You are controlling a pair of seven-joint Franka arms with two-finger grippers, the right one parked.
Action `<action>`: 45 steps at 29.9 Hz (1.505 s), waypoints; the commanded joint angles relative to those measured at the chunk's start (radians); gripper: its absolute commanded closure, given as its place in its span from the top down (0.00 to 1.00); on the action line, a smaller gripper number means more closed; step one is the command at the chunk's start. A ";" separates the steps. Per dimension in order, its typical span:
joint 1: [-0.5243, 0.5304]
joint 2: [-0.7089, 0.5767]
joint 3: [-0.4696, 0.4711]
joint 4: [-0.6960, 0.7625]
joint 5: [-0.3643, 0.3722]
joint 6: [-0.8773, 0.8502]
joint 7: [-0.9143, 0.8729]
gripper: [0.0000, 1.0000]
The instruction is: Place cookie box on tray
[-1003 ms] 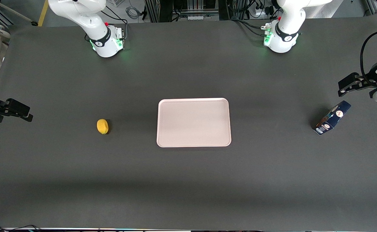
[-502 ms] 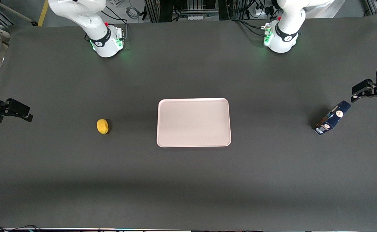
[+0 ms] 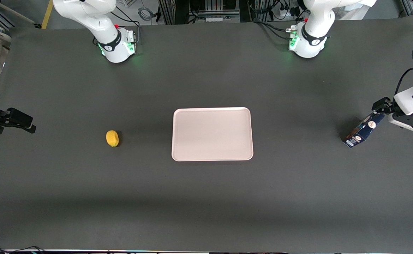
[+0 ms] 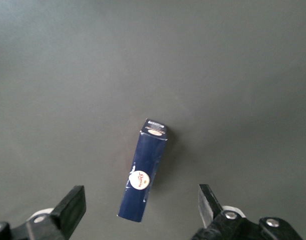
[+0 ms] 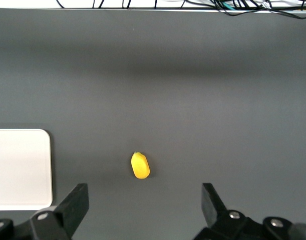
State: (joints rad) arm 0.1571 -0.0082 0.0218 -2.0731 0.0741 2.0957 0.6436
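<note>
One yellow object (image 3: 112, 138), hand (image 4: 140, 212) over cookie box (image 4: 145, 170)

We see a robot lab: two white arms (image 3: 114, 42) are bolted on a big table (image 3: 206, 197) with a dark mat, and cables (image 3: 143, 12) and metal frames (image 3: 178, 10) stand at its edge.
</note>
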 commanded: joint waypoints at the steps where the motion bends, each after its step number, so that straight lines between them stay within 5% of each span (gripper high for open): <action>1: 0.015 -0.027 0.029 -0.122 0.012 0.125 0.074 1.00; 20: 0.030 0.076 0.032 -0.294 -0.004 0.452 0.117 1.00; 45: 0.013 0.209 0.093 -0.323 -0.042 0.629 0.237 1.00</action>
State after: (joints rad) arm 0.1845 0.1756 0.1064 -2.3726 0.0594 2.6655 0.8511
